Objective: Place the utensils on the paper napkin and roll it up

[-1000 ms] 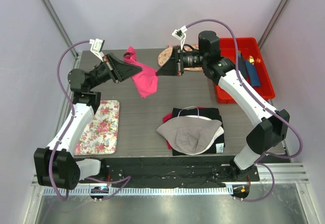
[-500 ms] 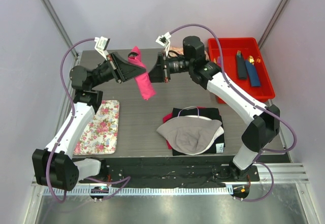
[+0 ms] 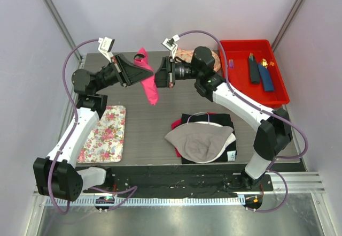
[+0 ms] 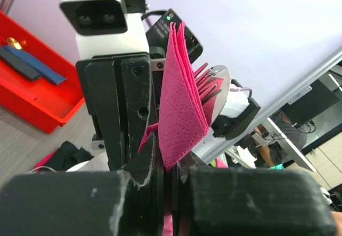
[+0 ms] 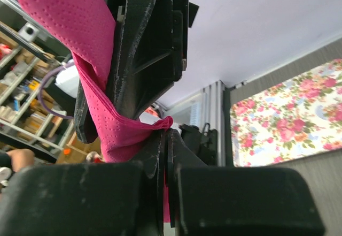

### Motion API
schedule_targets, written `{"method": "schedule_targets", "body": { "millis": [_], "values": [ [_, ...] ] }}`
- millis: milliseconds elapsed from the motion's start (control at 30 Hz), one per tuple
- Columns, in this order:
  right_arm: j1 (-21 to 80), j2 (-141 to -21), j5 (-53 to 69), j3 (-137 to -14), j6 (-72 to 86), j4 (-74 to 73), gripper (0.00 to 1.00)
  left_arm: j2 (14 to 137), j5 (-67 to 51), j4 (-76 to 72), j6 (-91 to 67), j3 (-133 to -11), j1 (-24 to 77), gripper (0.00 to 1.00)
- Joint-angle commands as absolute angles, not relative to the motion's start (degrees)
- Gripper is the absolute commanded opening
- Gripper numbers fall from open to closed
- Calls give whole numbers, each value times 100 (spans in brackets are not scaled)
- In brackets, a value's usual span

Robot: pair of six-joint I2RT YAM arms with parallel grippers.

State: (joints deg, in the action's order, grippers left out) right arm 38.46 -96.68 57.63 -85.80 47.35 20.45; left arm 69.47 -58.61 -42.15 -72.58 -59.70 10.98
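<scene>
Top external, both jaws clamping paper napkin (image 3: 150, 89)

The paper napkin (image 3: 150, 89) is bright pink with tiny dots pressed into it. It is up in the air, bunched into thin folds, one end sticking up and the other hanging down. The left gripper (image 3: 142, 73) and the right gripper (image 3: 159, 78) both pinch it tight.

pink paper napkin (image 3: 149, 86): just the one
left claw (image 4: 168, 178), right claw (image 5: 166, 158): two
floral mat (image 3: 107, 131): one
red tray (image 3: 240, 44): one
napkin rolls (image 3: 254, 71): two
grey cap (image 3: 200, 142): one
</scene>
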Motion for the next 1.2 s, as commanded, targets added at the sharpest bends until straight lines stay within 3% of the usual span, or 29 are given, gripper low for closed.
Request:
{"method": "schedule_targets", "body": {
  "millis": [0, 267, 533, 700, 900, 1033, 1167],
  "values": [
    [4262, -9650, 6055, -8324, 5809, 3293, 1, 6917, -5396, -4693, -7321, -6337, 1169, 0],
    [4289, -9624, 6152, -8244, 5617, 3104, 1, 6891, -5440, -4658, -7251, -6285, 1169, 0],
    [3605, -9300, 5924, -8438, 3947, 968, 1, 6820, -5405, -4491, -7022, -5959, 1108, 0],
    [3183, -9062, 5714, -8420, 3569, 221, 42, 6908, -5370, -4527, -6874, -5863, 1090, 0],
    [2410, -8640, 5546, -8639, 3059, -623, 48, 6952, -5291, -4001, -6461, -5818, 1037, 0],
    [2320, -8245, 5134, -8850, 2348, -1256, 55, 6979, -5177, -3719, -6197, -5827, 1020, 0],
    [2364, -7963, 4879, -8947, 2171, -1336, 56, 7049, -5045, -3613, -6161, -5845, 1002, 0]
  ]
}}
